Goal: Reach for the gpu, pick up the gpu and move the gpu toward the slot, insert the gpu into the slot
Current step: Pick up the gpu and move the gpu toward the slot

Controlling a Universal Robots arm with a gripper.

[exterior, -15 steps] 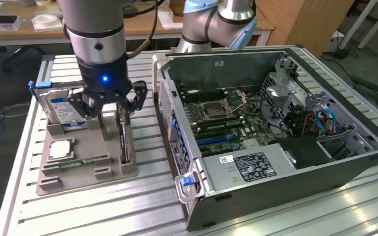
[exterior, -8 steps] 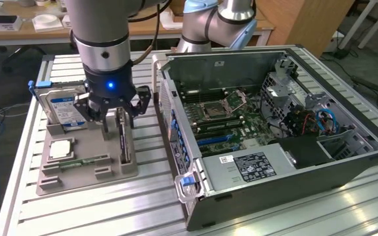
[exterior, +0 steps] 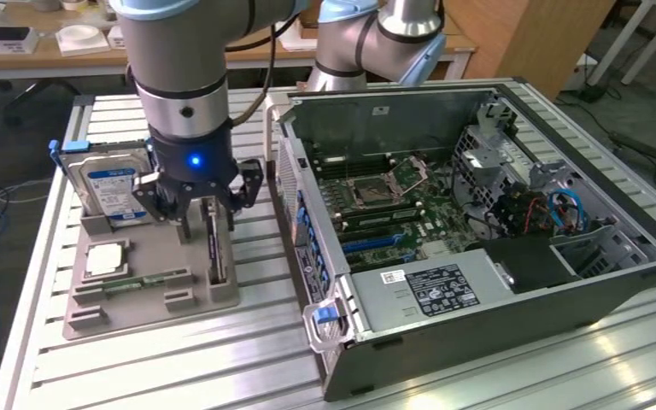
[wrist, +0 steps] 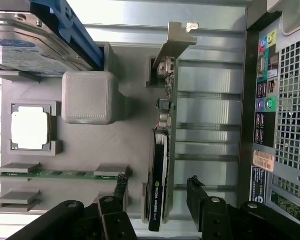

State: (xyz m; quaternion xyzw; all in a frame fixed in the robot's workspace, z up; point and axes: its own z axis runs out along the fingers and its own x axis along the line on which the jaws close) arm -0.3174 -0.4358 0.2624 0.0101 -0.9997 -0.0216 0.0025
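Black gripper (wrist: 157, 182) spread wide, straddling gpu (wrist: 163, 125); seemingly not yet touching, though contact is hard to judge. Card stands on edge in grey holder (wrist: 90, 150), near hard drive (exterior: 112, 184). Reach step nearly done; grip calls for pads square on card faces. Open computer case (exterior: 477, 342) beyond.

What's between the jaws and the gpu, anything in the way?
Nothing visible. The gripper hangs over the gpu, jaws open on either side of it. The gpu stands on edge in the gray holder, beside the hard drive.
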